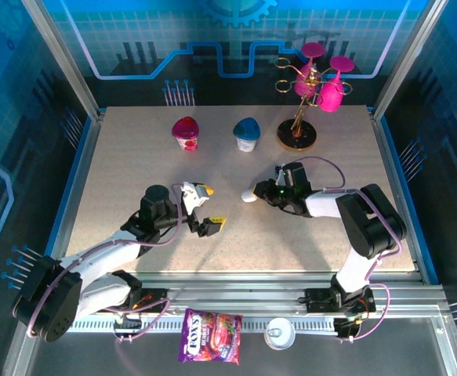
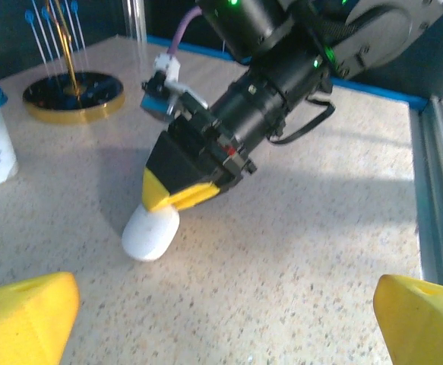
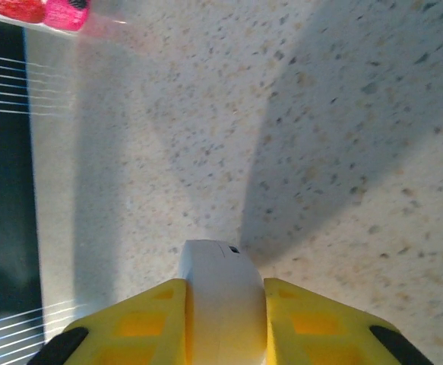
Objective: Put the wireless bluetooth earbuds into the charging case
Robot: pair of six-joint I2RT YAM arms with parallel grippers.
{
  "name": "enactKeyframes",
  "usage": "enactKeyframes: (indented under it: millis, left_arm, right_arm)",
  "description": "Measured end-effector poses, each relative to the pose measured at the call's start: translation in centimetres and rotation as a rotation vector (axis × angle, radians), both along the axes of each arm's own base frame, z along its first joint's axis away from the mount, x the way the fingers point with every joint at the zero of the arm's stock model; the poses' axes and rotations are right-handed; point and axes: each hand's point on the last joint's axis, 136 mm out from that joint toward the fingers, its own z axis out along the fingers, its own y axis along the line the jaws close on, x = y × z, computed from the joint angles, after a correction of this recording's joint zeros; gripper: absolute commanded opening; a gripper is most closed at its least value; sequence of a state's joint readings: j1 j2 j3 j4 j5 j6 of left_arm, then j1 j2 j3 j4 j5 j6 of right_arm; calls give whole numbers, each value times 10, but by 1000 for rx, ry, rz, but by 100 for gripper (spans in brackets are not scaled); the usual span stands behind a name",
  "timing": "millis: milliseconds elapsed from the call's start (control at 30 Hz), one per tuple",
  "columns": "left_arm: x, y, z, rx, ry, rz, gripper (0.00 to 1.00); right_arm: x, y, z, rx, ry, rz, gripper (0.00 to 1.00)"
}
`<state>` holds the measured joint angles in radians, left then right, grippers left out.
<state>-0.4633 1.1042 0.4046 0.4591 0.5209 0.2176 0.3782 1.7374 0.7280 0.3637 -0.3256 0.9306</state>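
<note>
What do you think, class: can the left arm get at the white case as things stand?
Probably not for a grasp. The left gripper is open and faces the white case across the table, so the approach looks free, but the right gripper is only now opening around the case, covering both sides.

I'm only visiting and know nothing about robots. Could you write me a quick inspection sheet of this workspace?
Surface: speckled beige table.
Job's things: white charging case on the table, between the right gripper's fingers.
Clutter: pink-lidded cup, blue-lidded cup and gold stand with pink glasses at the back; candy bag on the front ledge.
Grippers: left gripper open and empty; right gripper opening around the charging case.
Cables: purple cable on the right arm, not snagged.
Surroundings: blue walls, metal frame.
</note>
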Motion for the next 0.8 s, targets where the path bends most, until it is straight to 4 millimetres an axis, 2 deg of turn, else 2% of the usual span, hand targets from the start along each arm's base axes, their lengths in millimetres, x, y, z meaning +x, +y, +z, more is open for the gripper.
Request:
enactKeyframes:
  millis: [100,333,433,533,700,800]
  left_arm:
    - [0,2,-8,36,17,9,99]
    - [10,11,-17,77,40,88,99]
    - [26,26,-19,89,44,196,99]
    - [49,52,-21,118,36,366,99]
    - [79,102,-19,160,-1,640,99]
    - [93,131,-19,162,-23,775,99]
  right_arm:
    - [5,-1,1,-23,-23,5,38]
    - [4,-13,2,-110,-49,1,72]
    - [4,-23,24,-159,-113,-6,86]
    - [5,-36,58,-233,-229,-12,96]
    - [6,-74,112,-445,-467,-55,99]
    - [4,-106,120,-613,-560,-85,100]
